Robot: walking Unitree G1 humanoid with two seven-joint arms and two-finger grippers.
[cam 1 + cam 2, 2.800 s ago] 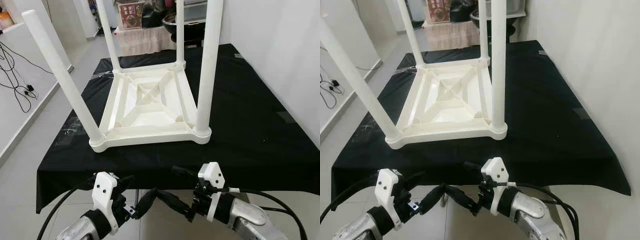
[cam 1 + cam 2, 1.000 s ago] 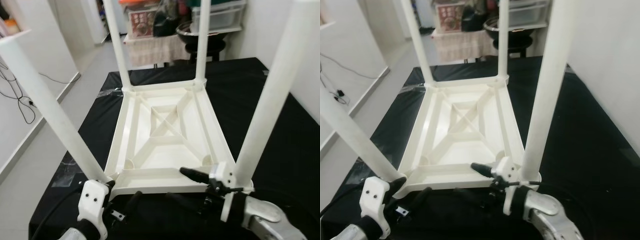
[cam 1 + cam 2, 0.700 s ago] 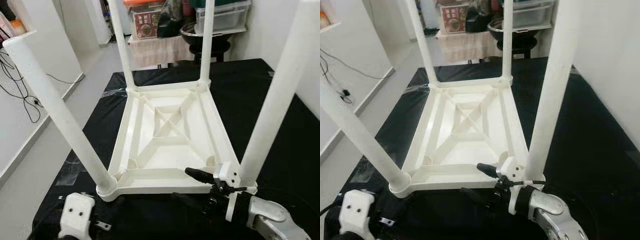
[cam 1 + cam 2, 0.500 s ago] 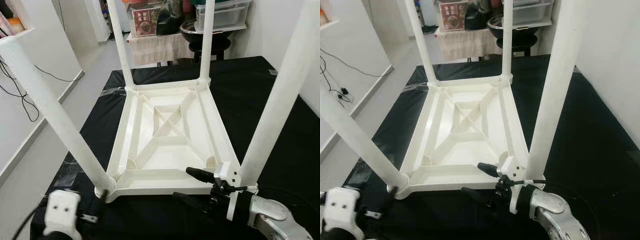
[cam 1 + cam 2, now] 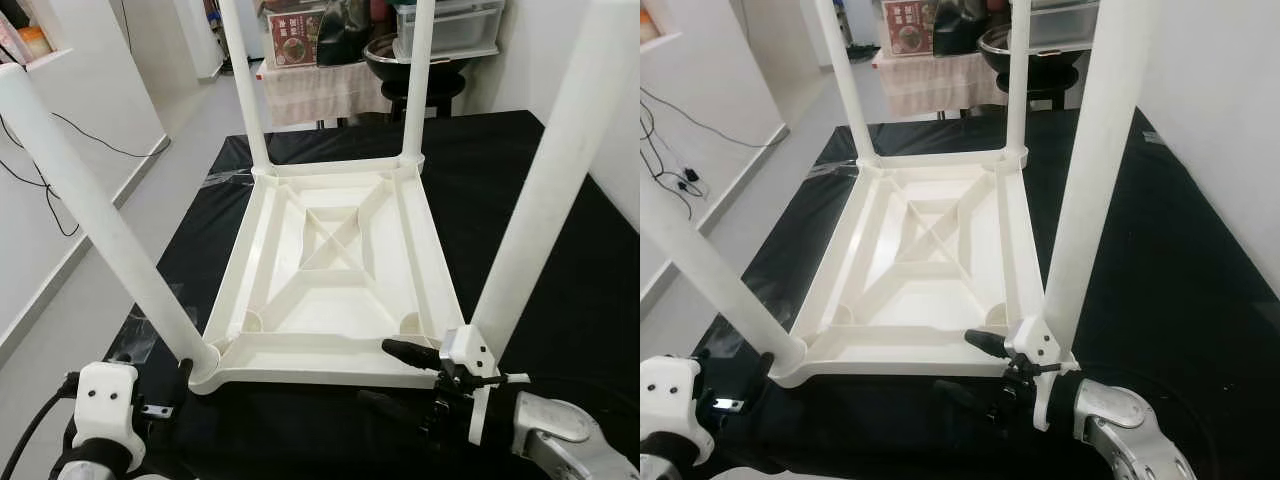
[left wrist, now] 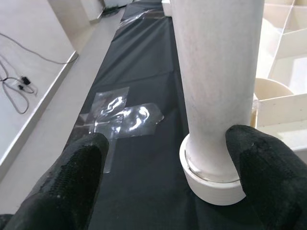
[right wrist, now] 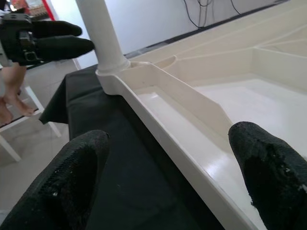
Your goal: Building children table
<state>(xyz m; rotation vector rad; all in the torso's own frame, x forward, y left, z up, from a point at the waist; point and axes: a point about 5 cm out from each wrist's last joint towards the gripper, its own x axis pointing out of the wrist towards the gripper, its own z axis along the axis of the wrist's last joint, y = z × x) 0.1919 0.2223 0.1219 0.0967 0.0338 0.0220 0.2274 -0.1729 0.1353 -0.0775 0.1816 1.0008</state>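
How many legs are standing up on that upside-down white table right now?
4. On the table: near-left leg, near-right leg, far-left leg and far-right leg, one at each corner. None look hidden.

Left tool (image 6: 163, 177) now out at the near-left leg (image 5: 100, 215), fingers astride its base.

A big table with a black cloth (image 5: 520, 180) over it holds a white children table (image 5: 330, 270) — upside down, flat top on the cloth, four legs pointing up. A piece of clear tape (image 6: 122, 120) sticks to the cloth near one leg.
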